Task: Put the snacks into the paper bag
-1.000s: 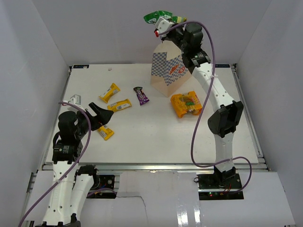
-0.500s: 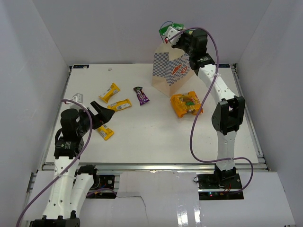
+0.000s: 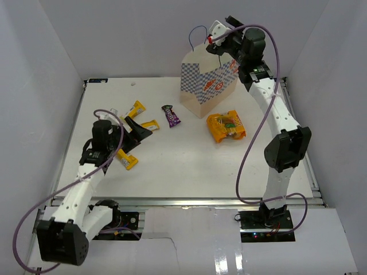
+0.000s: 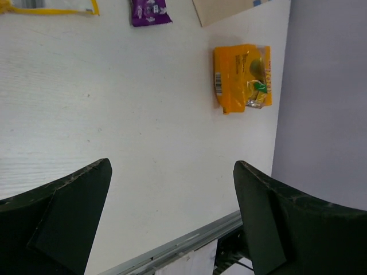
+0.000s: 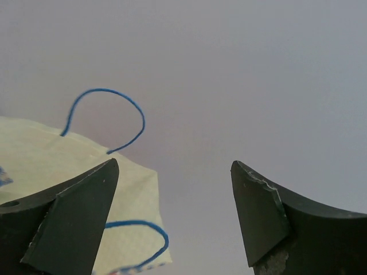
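Count: three yellow bars (image 3: 136, 109), one purple bar (image 3: 170, 116), one orange bag (image 3: 226, 126).

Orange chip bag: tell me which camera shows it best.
Left wrist. There the orange chip bag lies whole and large, with its barcode visible and nothing covering it. Top external also shows the orange chip bag whole, but smaller. Right wrist misses it entirely.

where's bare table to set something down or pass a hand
The widest bare stretch is the near half of the white table, between the orange crinkly chip bag and the slim yellow wrapped bar. The far left corner is also bare. Crowded: the left middle, where more yellow bars, the dark purple bar and the open left gripper cluster.
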Controlling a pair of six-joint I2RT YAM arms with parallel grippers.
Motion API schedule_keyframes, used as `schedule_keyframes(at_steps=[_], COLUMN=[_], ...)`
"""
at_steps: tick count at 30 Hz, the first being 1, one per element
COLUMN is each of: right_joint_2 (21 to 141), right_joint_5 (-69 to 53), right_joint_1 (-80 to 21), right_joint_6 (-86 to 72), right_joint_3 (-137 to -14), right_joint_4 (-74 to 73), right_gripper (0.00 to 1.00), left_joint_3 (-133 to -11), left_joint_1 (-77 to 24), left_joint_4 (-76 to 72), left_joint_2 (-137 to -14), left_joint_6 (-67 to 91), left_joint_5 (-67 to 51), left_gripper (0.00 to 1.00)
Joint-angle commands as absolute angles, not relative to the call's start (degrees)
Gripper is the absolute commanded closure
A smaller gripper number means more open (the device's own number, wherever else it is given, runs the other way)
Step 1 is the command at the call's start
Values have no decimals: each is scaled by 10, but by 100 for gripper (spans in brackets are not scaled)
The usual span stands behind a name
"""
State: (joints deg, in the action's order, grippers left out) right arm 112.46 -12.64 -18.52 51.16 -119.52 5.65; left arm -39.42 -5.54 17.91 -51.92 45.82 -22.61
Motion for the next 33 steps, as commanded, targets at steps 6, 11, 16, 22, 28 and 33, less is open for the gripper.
schedule_keyframes(at_steps=[6, 11, 16, 22, 28, 33], right_joint_2=[864, 734, 640, 606, 611, 619], right_joint_5=[-305, -380, -429, -446, -454, -455], right_joint_1=[-181, -175, -136, -98, -98, -98], right_joint_6=[407, 442, 423, 383, 382, 377], right_joint_3=[-1041, -821, -612, -512, -504, -510], right_joint_4=[-151, -301, -349, -344, -340, -336], right_gripper=[8, 5, 3, 3, 3, 3], left_joint_3=[-560, -666, -804, -922, -987, -1027], left_joint_1=[-201, -227, -237, -239, -239, -239], left_joint_4=[145, 158, 175, 180, 205, 241], left_joint_2=[-789, -942, -1071, -1191, -1267, -1303], left_joint_6=[450, 430, 377, 333, 323, 321], left_joint_5=[-67, 6, 58, 65, 89, 104], left_gripper=[6, 11, 9, 6, 7, 24])
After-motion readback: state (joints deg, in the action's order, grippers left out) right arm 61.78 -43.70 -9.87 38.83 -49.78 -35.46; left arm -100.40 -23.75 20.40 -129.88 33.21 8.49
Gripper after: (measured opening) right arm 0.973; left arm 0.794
